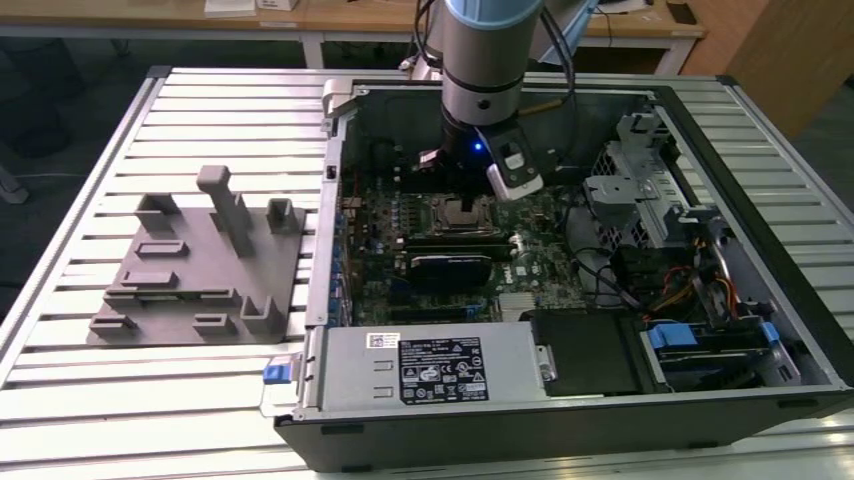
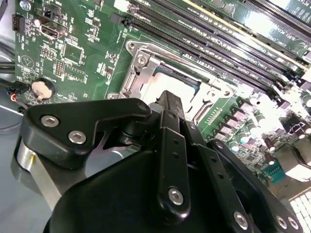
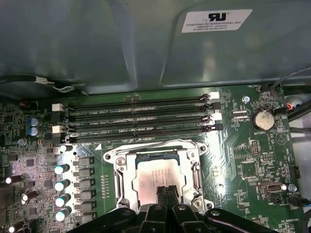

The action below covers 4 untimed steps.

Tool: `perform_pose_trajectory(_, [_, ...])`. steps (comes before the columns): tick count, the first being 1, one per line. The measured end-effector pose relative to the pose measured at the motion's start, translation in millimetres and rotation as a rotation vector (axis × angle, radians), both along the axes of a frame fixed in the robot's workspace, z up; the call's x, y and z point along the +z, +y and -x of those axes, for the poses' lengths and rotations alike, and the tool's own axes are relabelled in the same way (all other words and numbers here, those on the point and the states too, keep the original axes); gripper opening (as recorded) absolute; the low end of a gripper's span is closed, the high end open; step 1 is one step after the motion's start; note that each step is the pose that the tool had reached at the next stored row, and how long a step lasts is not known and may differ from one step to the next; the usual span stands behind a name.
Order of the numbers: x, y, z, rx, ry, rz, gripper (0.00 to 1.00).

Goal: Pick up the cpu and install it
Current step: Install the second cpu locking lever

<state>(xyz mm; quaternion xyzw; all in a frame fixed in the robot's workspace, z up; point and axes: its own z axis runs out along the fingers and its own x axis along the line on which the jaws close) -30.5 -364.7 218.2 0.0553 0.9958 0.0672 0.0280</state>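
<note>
- Over the socket frame (image 3: pixel 160 177), inside the open computer case (image 1: pixel 747 130) — the gripper (image 3: pixel 166 195) sits low, its two black fingers (image 3: pixel 161 196) pressed together with no gap showing between their tips in the first wrist view.
- Fingertips lie against or just above the cpu (image 3: pixel 153 182) (contact itself I cannot tell); nothing is pinched between them.
- Cpu: silvery-grey square, lying flat within the metal socket frame, in both wrist views (image 2: pixel 165 87).
- Just beside the frame run the long dark memory slots (image 3: pixel 141 119), parallel, on the green motherboard (image 3: pixel 252 165); a round coin battery (image 3: pixel 262 118) sits near the slot ends.
- Row of small capacitors (image 3: pixel 62 184) stands on the frame's other side.
- Exterior view: the arm (image 1: pixel 487 60) comes straight down into the case, wrist over the board's middle.
- Case rests on a ribbed metal table (image 1: pixel 200 100); a grey plastic fixture (image 1: pixel 200 270) with upright blocks stands close beside it toward the exterior view's left.
</note>
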Motion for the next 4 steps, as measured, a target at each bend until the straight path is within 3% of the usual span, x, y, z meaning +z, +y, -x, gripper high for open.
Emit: perform_pose_trajectory(4, [1.3,0.0,0.0,0.0,0.0002,0.0003,0.11])
